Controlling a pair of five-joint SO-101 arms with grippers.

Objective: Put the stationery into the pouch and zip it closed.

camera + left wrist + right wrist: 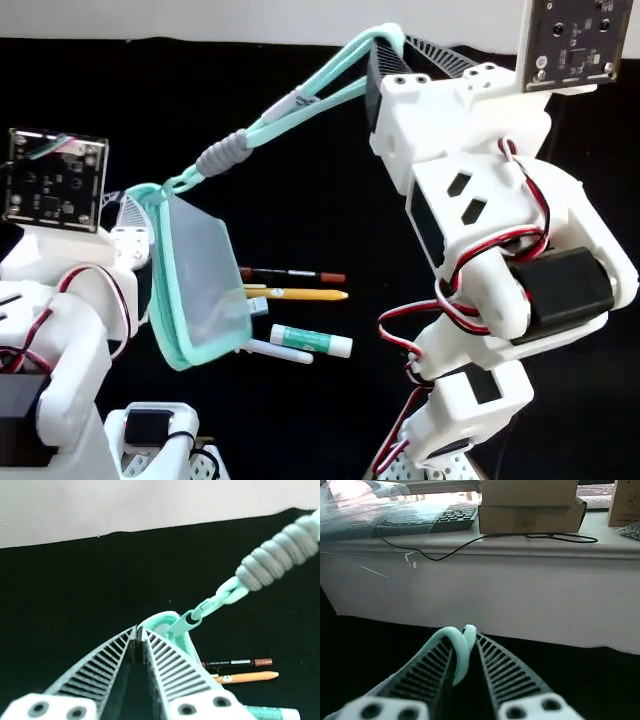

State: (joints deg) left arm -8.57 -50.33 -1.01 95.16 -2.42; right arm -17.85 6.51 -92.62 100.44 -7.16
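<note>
A mint-green pouch with a clear side hangs above the black table. My left gripper is shut on its top corner, beside the zipper pull. A mint strap with a grey coiled sleeve runs taut from the pull up to my right gripper, which is shut on the strap's loop. Below the pouch lie a dark pen with a brown cap, an orange pencil, a green-and-white glue stick and a white stick.
A white wall edge borders the far side of the black table. Behind it a ledge holds a keyboard, a cable and cardboard boxes. Circuit boards ride on both wrists.
</note>
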